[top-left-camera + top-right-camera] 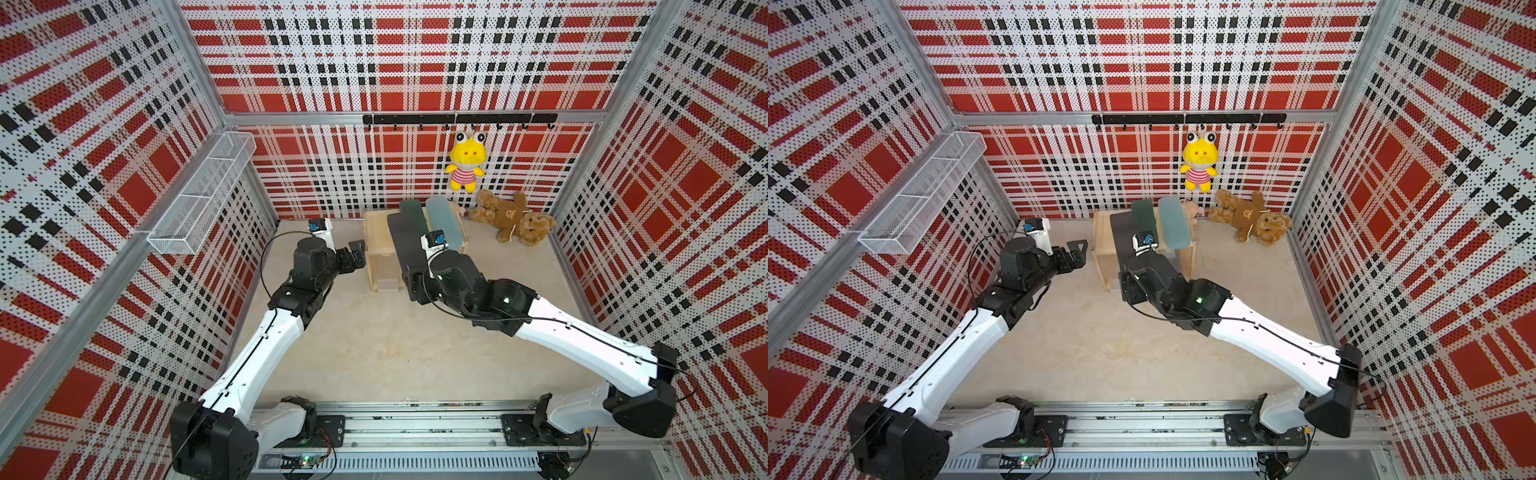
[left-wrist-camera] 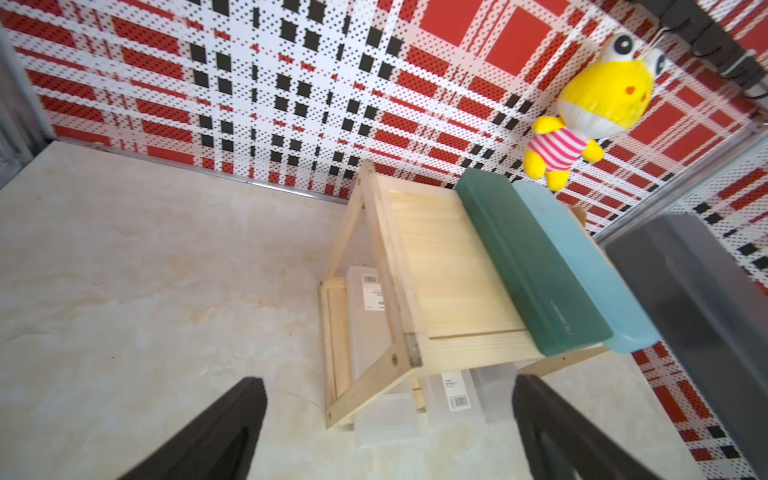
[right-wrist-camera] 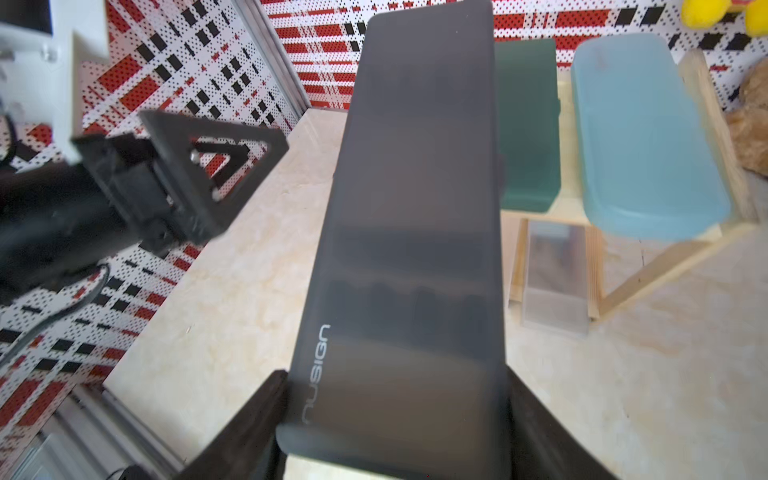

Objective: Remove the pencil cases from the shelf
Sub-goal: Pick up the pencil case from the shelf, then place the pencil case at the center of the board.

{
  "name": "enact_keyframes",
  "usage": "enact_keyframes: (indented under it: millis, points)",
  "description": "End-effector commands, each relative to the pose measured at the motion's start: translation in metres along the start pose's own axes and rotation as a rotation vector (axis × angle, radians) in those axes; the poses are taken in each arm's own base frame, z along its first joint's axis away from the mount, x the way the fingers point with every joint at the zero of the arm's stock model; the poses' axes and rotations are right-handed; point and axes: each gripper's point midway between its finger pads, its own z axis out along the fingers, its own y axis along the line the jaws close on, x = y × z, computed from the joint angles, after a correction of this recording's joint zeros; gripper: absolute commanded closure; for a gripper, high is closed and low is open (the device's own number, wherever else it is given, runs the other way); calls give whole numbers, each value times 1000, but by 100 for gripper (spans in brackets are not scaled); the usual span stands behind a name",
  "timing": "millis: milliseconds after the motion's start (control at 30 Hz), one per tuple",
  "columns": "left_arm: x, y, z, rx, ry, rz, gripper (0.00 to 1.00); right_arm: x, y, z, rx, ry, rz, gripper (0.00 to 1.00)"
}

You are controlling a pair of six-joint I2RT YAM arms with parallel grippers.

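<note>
I am gripping one black case [image 3: 415,208] in right gripper [image 3: 395,415], over near edge of shelf [image 2: 440,257]. Left gripper [image 2: 388,384] is gaping wide, empty, beside shelf. Top tier: one green case [image 2: 532,266], one teal case [image 2: 590,270], narrow gap between. I am seeing two labelled frosted cases [image 2: 368,316] below. Tabletop [image 1: 374,332] is lying open in front.

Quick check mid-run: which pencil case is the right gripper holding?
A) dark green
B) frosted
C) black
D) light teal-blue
C: in the right wrist view the right gripper clamps one end of the black case, while the dark green case and teal case lie on the shelf.
</note>
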Motion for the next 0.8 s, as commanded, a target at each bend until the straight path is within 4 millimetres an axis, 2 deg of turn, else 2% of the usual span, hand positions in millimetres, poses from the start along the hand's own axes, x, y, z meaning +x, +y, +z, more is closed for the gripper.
enact_keyframes:
  millis: [0,133,233,400,500,567,767]
  points:
    - [-19,-23,-5,55,-46,-8,1,47,-27,-21,97,47,66,57]
    - [-20,-37,-9,80,-53,-9,1,110,-63,-53,120,100,187,61]
    - [-16,-43,-10,83,-51,-4,1,141,-84,-73,115,114,311,65]
    - [-4,-45,-7,77,-30,-2,1,187,-116,-81,215,184,314,63]
    - [2,-47,-6,76,-19,2,1,207,-133,-77,304,210,298,63]
    - [4,-47,-5,73,-16,4,1,215,-141,-74,324,195,308,67]
    - [11,-46,0,68,1,12,1,223,-163,-75,304,106,403,71]
